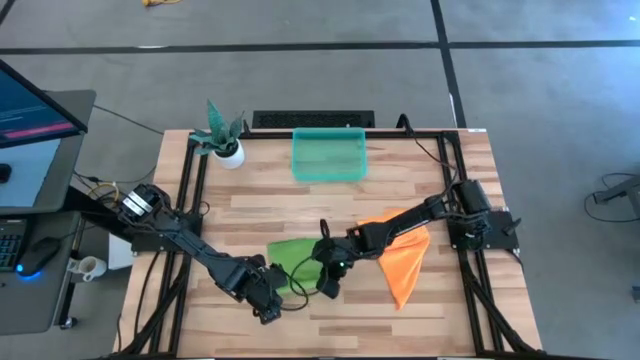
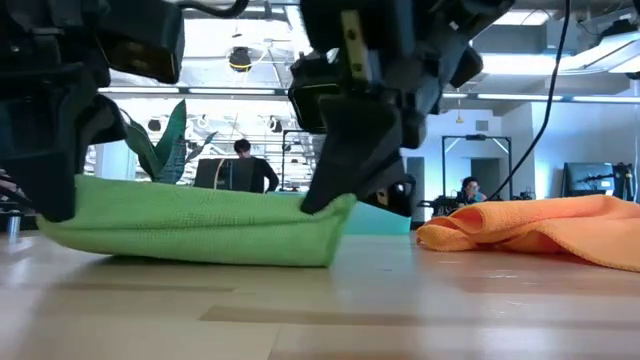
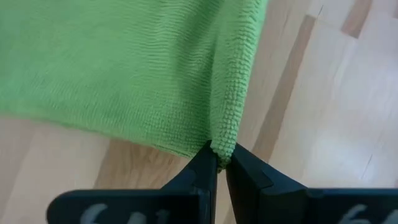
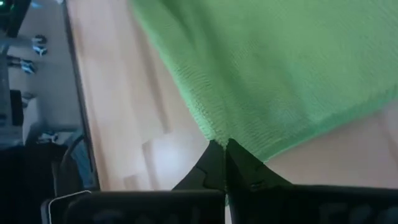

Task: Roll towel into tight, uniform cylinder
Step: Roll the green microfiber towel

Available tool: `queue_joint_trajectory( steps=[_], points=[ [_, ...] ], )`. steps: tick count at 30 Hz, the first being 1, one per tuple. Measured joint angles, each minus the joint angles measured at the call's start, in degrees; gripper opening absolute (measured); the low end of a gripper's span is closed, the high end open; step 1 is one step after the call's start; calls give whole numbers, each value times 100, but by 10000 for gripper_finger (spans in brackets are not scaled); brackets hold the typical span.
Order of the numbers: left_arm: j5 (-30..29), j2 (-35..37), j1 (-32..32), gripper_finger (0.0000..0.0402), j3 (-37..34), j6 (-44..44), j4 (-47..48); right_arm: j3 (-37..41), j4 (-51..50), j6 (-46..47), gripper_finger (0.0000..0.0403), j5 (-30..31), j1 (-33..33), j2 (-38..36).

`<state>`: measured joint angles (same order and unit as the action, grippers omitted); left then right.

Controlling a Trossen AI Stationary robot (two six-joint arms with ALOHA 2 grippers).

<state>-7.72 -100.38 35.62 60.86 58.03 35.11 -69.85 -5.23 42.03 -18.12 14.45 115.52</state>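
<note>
A green towel [image 1: 290, 252] lies folded near the table's front middle; it also shows in the low view [image 2: 200, 225]. My left gripper [image 1: 268, 292] is shut on its near left corner. My right gripper [image 1: 328, 283] is shut on its near right corner. An orange towel [image 1: 405, 255] lies crumpled to the right, under my right arm. My left gripper pinches the green towel's near left corner [image 3: 222, 144] between its two fingers, on a folded edge of several layers. The corner is raised a little off the table. My right gripper pinches the green towel's near right corner [image 4: 219, 138] between its two fingers. In the low view that corner [image 2: 335, 205] is lifted clear while the towel's middle rests on the table.
A teal tray [image 1: 329, 155] stands at the far middle. A small potted plant [image 1: 225, 140] stands at the far left. The orange towel [image 2: 540, 228] lies close to the right of the green one. Bare wood lies along the near edge.
</note>
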Motion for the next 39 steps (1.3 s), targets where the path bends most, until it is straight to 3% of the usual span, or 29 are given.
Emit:
queue_joint_trajectory(
  steps=[12,27,39],
  points=[
    [-45,0,-90,16,4,-136,31,-4,-184,461,11,-366,-703,0],
    [-2,0,106,16,22,-129,-295,-21,-54,1009,16,-718,452,-26],
    [-3,-2,-259,16,-3,-128,-91,5,-318,1256,17,-762,-98,114]
  ],
)
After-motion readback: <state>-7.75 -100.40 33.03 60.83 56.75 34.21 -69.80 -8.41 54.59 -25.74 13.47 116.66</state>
